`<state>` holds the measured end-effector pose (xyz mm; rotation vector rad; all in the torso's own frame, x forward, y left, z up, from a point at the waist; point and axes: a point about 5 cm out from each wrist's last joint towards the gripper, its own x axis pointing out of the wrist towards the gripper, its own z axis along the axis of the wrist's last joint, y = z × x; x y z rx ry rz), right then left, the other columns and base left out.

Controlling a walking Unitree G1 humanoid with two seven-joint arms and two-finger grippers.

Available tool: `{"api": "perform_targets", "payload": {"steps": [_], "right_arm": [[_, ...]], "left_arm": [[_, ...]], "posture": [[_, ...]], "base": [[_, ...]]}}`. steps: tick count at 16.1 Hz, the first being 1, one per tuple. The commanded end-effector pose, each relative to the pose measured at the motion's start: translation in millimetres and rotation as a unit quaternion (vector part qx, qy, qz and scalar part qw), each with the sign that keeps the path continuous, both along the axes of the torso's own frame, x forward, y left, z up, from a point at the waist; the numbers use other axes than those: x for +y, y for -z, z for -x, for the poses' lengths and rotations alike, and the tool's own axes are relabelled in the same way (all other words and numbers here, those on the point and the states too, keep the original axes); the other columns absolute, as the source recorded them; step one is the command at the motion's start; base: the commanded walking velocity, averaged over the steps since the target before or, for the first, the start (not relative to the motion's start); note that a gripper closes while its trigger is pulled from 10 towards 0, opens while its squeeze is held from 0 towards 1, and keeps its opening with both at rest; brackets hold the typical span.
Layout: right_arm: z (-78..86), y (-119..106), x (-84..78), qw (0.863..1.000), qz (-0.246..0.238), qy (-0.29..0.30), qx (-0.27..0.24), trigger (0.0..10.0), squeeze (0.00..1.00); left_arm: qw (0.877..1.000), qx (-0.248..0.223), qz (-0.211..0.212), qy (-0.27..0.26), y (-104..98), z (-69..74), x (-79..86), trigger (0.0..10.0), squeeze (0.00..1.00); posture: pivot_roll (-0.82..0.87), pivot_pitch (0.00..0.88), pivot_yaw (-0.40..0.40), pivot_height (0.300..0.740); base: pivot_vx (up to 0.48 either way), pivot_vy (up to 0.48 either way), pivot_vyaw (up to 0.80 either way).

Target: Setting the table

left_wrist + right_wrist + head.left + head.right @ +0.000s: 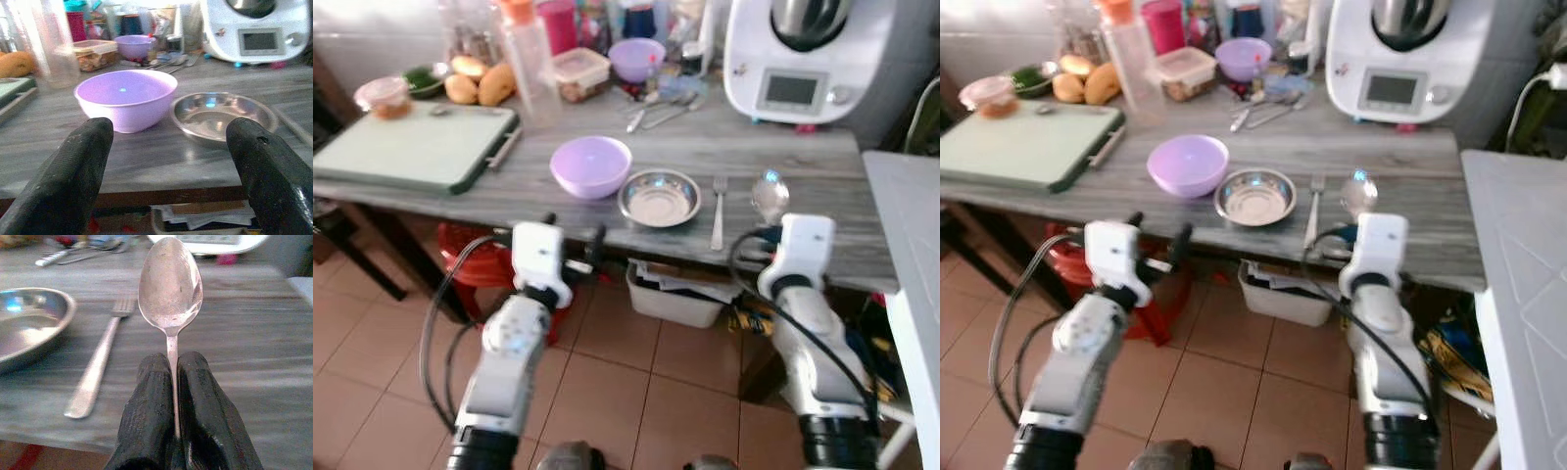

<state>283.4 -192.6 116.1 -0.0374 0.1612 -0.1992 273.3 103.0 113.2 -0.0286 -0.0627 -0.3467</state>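
Near the table's (pixel 783 157) front edge, right gripper (pixel 175 382) has its two black fingers clamped on the handle of a spoon (pixel 170 284), bowl end pointing out over the wood toward the back edge, clear of the surface as far as the wrist view shows. Fork (pixel 719 211) lies flat just to the left of the spoon, tines toward the back, handle reaching the front edge. Steel dish (pixel 659 197) sits just left of the fork, close to the front edge; lilac bowl (pixel 591 165) is just beside the dish on its left, whether they touch I can't tell. Left gripper (pixel 171 161) hangs in front of the front edge, above table level, fingers wide apart, holding nothing, aimed at the bowl and dish. Green cutting board (pixel 416 145) occupies the left end of the table. White kitchen machine (pixel 803 54) stands at the back right corner. Second, smaller lilac bowl (pixel 637 57) and loose cutlery (pixel 656 110) sit along the back edge among jars and containers.
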Motion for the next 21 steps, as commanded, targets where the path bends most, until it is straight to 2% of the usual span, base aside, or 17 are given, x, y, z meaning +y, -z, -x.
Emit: {"api": "perform_targets", "payload": {"steps": [1,5,14,18,21], "right_arm": [[-2.0,-4,-4.9,1.0,0.001,0.02,-0.013,10.0,0.0],[-3.0,-4,-10.0,0.999,-0.008,0.034,-0.011,10.0,0.0],[-4.3,-7,-1.3,1.0,-0.003,0.001,-0.026,10.0,0.0],[-4.9,-11,5.0,0.999,0.013,-0.025,-0.038,10.0,0.0],[-3.3,-10,5.4,0.999,0.015,-0.028,-0.04,10.0,0.0]], "left_arm": [[1.0,-0.009,-0.002,-0.005,-4,0.4,6.0,10.0,0.0],[1.0,-0.014,0.001,0.001,-5,1.7,6.6,10.0,0.0],[1.0,-0.015,0.002,0.001,-5,3.3,8.0,10.0,0.0],[1.0,-0.023,-0.003,-0.021,-8,2.3,13.7,10.0,0.0],[0.998,-0.033,-0.01,-0.05,-12,5.4,27.2,10.0,0.0]], "posture": [[-0.05,0.0,0.057,0.74],[-0.05,0.0,0.06,0.74],[-0.05,0.0,0.057,0.74],[-0.05,0.0,0.055,0.74],[-0.04,0.0,0.056,0.74]], "base": [[0.0,0.0,0.0],[0.206,0.0,-0.23],[0.314,0.0,0.0],[0.134,0.0,0.0],[0.0,0.0,0.0]]}}
